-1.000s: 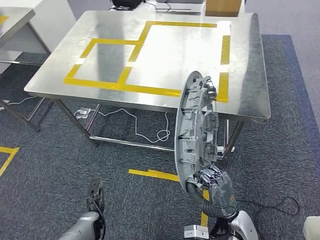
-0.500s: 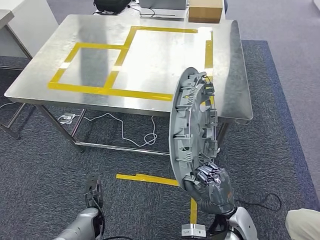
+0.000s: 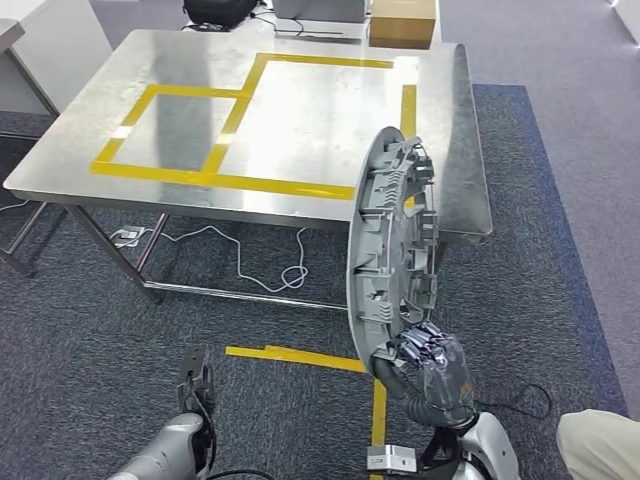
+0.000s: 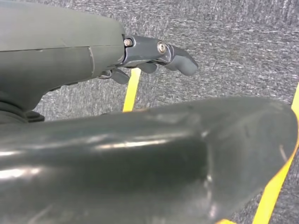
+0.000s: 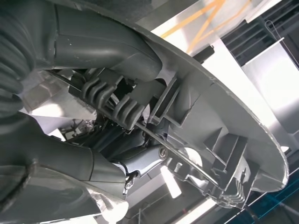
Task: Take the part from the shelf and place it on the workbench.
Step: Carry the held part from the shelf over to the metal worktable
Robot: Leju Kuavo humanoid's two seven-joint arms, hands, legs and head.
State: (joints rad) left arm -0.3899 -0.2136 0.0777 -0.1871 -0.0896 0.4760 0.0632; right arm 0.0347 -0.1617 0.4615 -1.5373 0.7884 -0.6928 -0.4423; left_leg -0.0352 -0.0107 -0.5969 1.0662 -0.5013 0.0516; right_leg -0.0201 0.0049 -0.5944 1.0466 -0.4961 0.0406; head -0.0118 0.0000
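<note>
carpet (image 3: 90, 330), dark grey, lies nearest, crossed by yellow floor tape (image 3: 294, 357). the left hand (image 3: 195, 385) hangs low beside the body, holding nothing, fingers loosely extended. the right hand (image 3: 432, 368) is clamped on the lower rim of the part (image 3: 391, 250), a round grey plastic cover held upright on edge, its ribbed inner side facing right, in the air just short of the desk. it looks light and stiff but thin; the ribs and clips seem breakable, so the rim is probably the safest hold. beyond it stands the steel desk (image 3: 90, 150), marked with yellow tape rectangles (image 3: 226, 180). a white cable (image 3: 249, 262) trails under it. no brand or readable writing shows
</note>
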